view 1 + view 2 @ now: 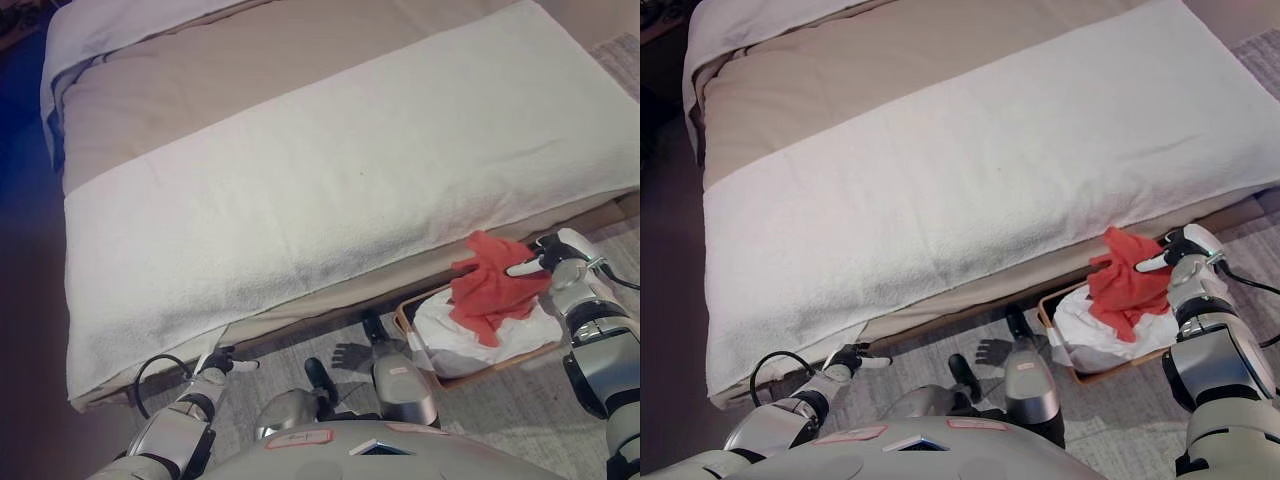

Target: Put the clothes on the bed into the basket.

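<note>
Down at the near right corner of the wide bed (300, 110), a shallow tan wooden basket (415, 345) sits on the grey patterned floor (1120, 420), tucked just beside the bed's lower edge. Inside the basket lies a crumpled white cloth (470, 335), and a red-orange garment (495, 285) hangs bunched above it, its lower folds draping onto the white cloth. The right hand (545, 262) is beside the basket's far right end, its fingers curled into the upper edge of the red-orange garment and gripping it, with one white-tipped finger (520, 268) pointing left across the garment. The bed itself carries a broad white towelling cover (340, 190) across its near half, with beige sheet (890, 70) showing beyond it. The left hand (222, 362) shows low on the other side, near the bed's near left corner, well apart from the basket, its fingers relaxed and holding nothing.
</note>
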Available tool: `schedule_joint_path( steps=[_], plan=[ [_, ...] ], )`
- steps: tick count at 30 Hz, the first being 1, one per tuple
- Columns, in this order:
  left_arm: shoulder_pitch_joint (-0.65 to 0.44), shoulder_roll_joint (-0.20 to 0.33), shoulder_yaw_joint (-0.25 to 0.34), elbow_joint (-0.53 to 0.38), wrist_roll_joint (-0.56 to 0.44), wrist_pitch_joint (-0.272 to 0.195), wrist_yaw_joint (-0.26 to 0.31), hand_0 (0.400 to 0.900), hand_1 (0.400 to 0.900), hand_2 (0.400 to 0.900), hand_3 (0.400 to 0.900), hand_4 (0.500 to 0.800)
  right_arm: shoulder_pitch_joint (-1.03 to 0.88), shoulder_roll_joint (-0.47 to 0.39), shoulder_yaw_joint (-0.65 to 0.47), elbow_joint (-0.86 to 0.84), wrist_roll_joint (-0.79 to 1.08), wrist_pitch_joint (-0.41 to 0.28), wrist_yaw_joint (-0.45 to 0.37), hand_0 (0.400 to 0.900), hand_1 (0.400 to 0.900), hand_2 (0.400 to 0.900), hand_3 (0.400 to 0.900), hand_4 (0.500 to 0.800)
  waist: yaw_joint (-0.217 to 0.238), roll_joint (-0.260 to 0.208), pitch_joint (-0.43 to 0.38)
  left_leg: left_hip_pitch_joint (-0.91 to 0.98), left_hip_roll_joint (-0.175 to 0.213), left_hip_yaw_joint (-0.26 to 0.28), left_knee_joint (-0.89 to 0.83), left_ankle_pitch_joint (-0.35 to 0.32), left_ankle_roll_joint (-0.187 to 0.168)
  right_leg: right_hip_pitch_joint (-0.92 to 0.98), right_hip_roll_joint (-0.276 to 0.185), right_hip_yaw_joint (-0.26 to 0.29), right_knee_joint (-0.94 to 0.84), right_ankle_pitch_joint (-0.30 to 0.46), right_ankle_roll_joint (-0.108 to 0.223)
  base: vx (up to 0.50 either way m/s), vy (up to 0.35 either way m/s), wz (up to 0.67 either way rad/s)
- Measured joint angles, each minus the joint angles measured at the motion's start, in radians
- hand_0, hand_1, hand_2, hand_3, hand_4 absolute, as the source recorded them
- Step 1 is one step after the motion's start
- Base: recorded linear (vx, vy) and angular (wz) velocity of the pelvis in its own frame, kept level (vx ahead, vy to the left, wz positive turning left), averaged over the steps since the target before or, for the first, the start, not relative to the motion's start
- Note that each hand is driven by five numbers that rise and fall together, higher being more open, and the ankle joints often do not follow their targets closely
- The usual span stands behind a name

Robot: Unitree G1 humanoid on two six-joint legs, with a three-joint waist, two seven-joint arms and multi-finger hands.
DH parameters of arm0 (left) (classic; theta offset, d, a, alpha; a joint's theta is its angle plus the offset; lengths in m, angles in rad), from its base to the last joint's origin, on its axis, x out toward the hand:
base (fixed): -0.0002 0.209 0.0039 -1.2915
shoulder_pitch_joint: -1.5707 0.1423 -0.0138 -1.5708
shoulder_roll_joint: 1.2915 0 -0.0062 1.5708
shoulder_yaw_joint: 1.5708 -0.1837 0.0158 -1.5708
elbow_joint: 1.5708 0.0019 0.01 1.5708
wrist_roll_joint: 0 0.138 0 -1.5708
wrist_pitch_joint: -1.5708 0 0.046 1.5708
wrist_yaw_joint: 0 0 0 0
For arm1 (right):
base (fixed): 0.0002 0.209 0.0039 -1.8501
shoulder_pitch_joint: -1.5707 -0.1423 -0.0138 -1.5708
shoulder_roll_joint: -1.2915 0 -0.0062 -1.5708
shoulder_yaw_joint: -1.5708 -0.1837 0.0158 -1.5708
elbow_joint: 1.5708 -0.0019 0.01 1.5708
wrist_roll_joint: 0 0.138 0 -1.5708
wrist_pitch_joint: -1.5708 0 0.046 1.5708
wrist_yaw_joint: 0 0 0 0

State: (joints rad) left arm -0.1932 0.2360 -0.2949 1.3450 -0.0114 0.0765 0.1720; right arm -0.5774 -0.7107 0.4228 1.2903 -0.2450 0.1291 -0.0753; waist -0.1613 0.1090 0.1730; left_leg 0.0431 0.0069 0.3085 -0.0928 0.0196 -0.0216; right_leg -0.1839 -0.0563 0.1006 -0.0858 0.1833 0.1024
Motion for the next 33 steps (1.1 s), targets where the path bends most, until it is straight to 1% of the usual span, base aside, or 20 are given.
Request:
schedule_joint_path(
  steps=[7,13,17,22,24,26,28,30,33],
  plan=[
    [-0.008,0.000,-0.007,0.001,0.018,0.000,-0.016,0.900,0.900,0.900,0.900,0.800,-0.006,0.004,0.000,0.077,-0.008,0.003,0.046,0.900,0.900,0.900,0.900,0.800,0.010,0.001,-0.001,0.000,-0.004,-0.026,0.000,0.000,0.000,0.011,-0.010,-0.026,0.000,0.000,0.000,0.00,-0.022,0.08],
    [-0.011,0.000,-0.007,0.001,0.019,0.001,-0.021,0.900,0.900,0.900,0.900,0.800,-0.007,0.004,0.000,0.083,-0.008,0.016,0.048,0.900,0.900,0.900,0.900,0.800,0.029,0.001,-0.001,0.002,-0.007,-0.026,0.002,0.001,0.001,0.013,-0.012,-0.025,0.000,0.000,0.000,0.00,0.000,0.00],
    [-0.008,0.000,-0.005,0.002,0.019,0.008,-0.021,0.900,0.900,0.900,0.900,0.800,-0.008,0.004,-0.010,0.078,-0.007,0.015,0.045,0.900,0.900,0.900,0.900,0.800,0.030,-0.001,0.001,0.009,-0.007,-0.028,0.008,0.001,0.001,0.020,-0.012,-0.027,0.000,0.000,0.000,0.00,0.000,0.00],
    [-0.007,0.002,0.012,0.002,0.018,0.009,-0.020,0.900,0.900,0.900,0.900,0.800,0.019,0.007,-0.090,0.030,0.033,0.010,0.014,0.900,0.900,0.900,0.900,0.800,0.030,-0.020,0.007,0.012,-0.007,-0.029,0.007,0.000,0.001,0.024,-0.013,-0.027,0.000,0.000,0.000,0.00,-0.002,-0.01],
    [-0.004,0.003,0.029,0.003,0.018,0.009,-0.020,0.900,0.900,0.900,0.900,0.800,0.046,0.015,-0.159,0.010,0.086,0.011,-0.002,0.900,0.900,0.900,0.900,0.800,0.029,-0.030,0.007,0.014,-0.007,-0.033,0.005,0.000,0.001,0.027,-0.013,-0.030,0.000,0.000,0.000,0.00,0.000,0.00],
    [-0.002,0.005,0.052,0.003,0.017,0.009,-0.020,0.900,0.900,0.900,0.900,0.800,0.092,0.031,-0.258,-0.022,0.189,0.007,-0.030,0.900,0.900,0.900,0.900,0.800,0.029,-0.039,0.005,0.014,-0.007,-0.033,0.005,0.000,0.001,0.027,-0.012,-0.030,0.000,0.000,0.000,0.00,0.000,0.00],
    [0.002,0.009,0.061,0.000,0.017,0.008,-0.020,0.900,0.900,0.900,0.900,0.800,0.157,0.053,-0.317,-0.066,0.304,-0.005,-0.055,0.900,0.900,0.900,0.900,0.800,0.030,-0.048,0.001,0.014,-0.006,-0.034,0.004,0.000,0.001,0.028,-0.012,-0.031,0.000,0.000,0.000,0.00,-0.010,0.03],
    [0.011,0.014,0.082,-0.004,0.017,0.009,-0.018,0.900,0.900,0.900,0.900,0.800,0.226,0.096,-0.344,-0.120,0.371,-0.012,-0.071,0.900,0.900,0.900,0.900,0.800,0.029,-0.058,-0.003,0.015,-0.005,-0.035,0.000,0.000,0.001,0.030,-0.011,-0.032,0.000,0.000,0.000,0.00,-0.038,0.15],
    [0.026,0.020,0.094,-0.006,0.016,0.008,-0.016,0.900,0.900,0.900,0.900,0.800,0.303,0.172,-0.306,-0.137,0.375,-0.014,-0.052,0.900,0.900,0.900,0.900,0.800,0.031,-0.076,-0.012,0.015,0.001,-0.047,0.000,-0.002,-0.003,0.036,-0.010,-0.047,-0.001,0.000,0.000,0.03,-0.055,0.25]
  ],
)
